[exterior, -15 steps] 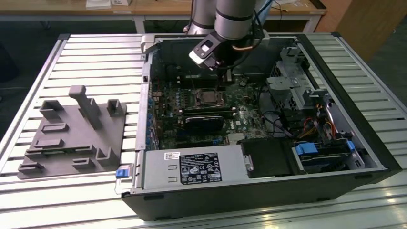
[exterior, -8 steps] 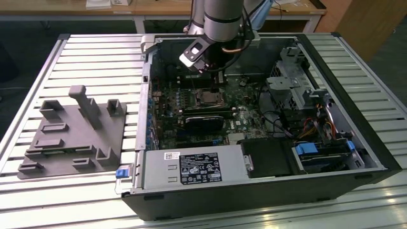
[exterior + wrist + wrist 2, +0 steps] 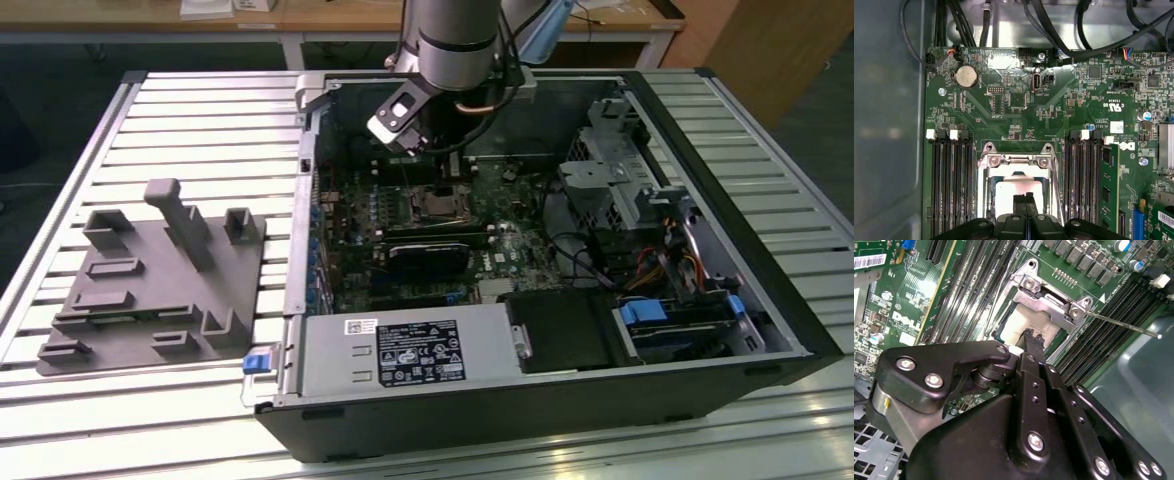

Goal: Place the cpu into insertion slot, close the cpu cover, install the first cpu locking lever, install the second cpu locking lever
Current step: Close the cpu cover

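Standing by the open computer case (image 3: 441,425), I see the single arm reaching down into it, with the gripper (image 3: 1025,199) right over the processor socket on the motherboard (image 3: 1064,105). Its two fingers are pressed together with nothing between them, only a thin seam.

The cpu (image 3: 1003,196) lies straight below those fingertips, flat in the insertion slot (image 3: 435,205), its pale metal top facing up. It is square, so no long axis matters here. The tips sit over the middle of the chip, but I cannot tell whether they touch it or hang just above.

The cpu cover (image 3: 1046,304) seems to lie down around the chip, which shows through its cut-out (I would not swear it is fully flat). One locking lever (image 3: 1124,326), a thin metal rod, juts out sideways from the socket's corner and looks unlatched to me.

Long black memory slots (image 3: 951,185) flank the socket on both sides, just beside it.
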Motion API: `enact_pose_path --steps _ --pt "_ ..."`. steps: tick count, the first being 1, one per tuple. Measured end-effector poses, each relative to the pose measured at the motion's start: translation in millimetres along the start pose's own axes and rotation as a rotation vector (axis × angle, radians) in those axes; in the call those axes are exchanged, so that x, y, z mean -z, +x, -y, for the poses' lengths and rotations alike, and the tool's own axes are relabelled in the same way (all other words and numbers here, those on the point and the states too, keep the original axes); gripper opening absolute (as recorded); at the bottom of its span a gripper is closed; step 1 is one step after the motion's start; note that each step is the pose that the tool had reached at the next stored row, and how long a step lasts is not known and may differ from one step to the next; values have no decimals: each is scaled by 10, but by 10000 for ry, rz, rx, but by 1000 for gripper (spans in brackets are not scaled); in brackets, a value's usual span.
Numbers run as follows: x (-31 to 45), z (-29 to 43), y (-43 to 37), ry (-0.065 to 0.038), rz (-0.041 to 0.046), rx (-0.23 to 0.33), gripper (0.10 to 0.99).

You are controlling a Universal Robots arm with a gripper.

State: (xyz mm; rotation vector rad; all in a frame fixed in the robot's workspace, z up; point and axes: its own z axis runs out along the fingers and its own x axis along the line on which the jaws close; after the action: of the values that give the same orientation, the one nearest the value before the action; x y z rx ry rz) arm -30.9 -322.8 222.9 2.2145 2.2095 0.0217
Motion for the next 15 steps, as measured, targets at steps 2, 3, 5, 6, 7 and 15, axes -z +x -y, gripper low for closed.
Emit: enact_pose_path --steps 2,3,5,6,7,15 --pt "0 0 0 0 -1 23 106" --pt "0 0 0 0 -2 106 106" --pt "-1 0 0 0 -6 425 106" --pt "-1 1 0 0 -10 609 106" --pt "-2 1 0 0 -12 789 106" --pt "-6 0 0 0 -39 2244 106"
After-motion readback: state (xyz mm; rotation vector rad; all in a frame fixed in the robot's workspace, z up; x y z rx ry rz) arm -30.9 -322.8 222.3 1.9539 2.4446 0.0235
